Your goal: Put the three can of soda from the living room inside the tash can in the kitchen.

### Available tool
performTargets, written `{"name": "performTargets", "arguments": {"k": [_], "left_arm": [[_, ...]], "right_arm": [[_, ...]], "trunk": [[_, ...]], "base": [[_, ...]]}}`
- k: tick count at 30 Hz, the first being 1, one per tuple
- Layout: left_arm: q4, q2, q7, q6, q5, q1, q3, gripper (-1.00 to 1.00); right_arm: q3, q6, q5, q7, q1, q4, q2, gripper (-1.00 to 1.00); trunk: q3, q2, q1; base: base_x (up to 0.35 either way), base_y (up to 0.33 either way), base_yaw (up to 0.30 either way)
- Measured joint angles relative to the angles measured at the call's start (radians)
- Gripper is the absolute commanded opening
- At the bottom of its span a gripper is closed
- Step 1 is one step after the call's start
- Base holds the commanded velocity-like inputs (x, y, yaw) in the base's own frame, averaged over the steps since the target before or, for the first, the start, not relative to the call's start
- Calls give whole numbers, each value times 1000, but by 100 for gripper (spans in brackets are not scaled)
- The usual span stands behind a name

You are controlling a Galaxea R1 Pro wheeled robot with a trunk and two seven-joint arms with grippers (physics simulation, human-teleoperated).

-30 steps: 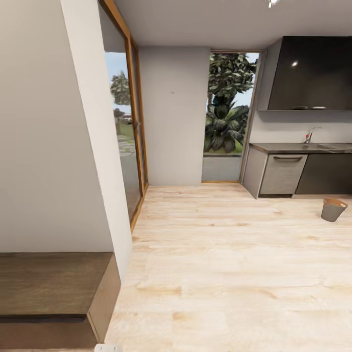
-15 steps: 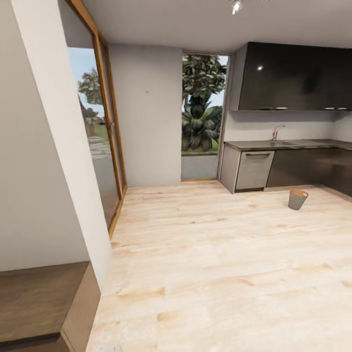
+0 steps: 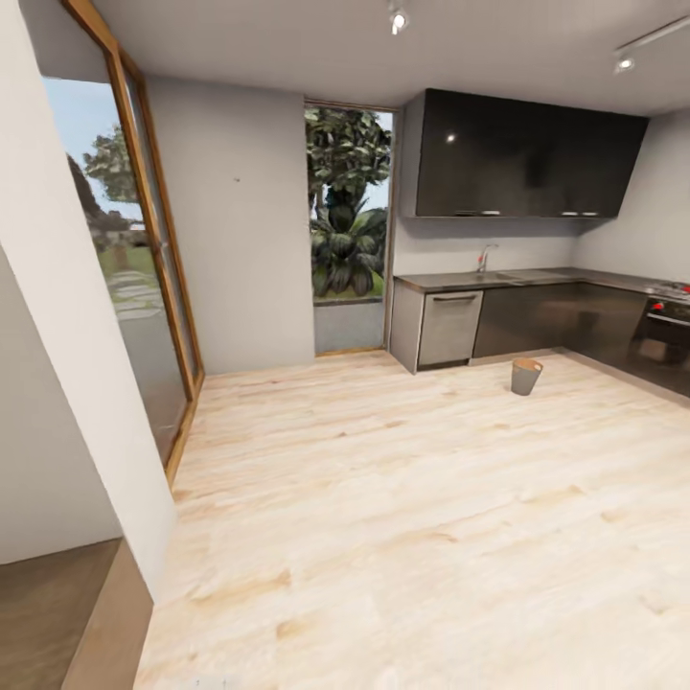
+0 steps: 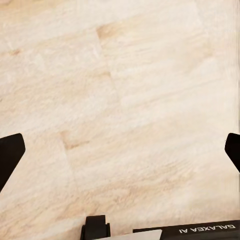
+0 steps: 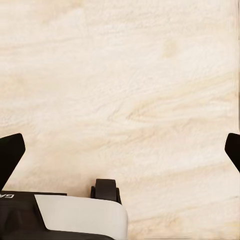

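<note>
The trash can (image 3: 525,376), a small grey bucket with a copper-brown rim, stands upright on the wood floor in front of the kitchen cabinets at the right. No soda can is in view. In the left wrist view my left gripper (image 4: 120,150) is open over bare plank floor, its dark fingertips (image 4: 10,155) wide apart with nothing between them. My right gripper (image 5: 120,150) is open in the same way above the floor, its fingertips (image 5: 10,152) far apart and empty.
A white wall corner (image 3: 86,402) and a low wooden ledge (image 3: 57,613) stand close on the left. Wood-framed glass doors (image 3: 144,287) run along the left wall. Dark kitchen cabinets and counter (image 3: 537,316) fill the right back, with an oven (image 3: 666,331) at far right.
The whole view has swung right: the wall corner and ledge slid left, more of the kitchen came into view, and the trash can shifted left in the picture.
</note>
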Motion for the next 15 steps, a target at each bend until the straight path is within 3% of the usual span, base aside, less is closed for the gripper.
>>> {"name": "performTargets", "arguments": {"k": [15], "left_arm": [[0, 0, 0, 0, 0, 0, 0, 100]], "right_arm": [[0, 0, 0, 0, 0, 0, 0, 100]], "trunk": [[0, 0, 0]], "base": [[0, 0, -300]]}}
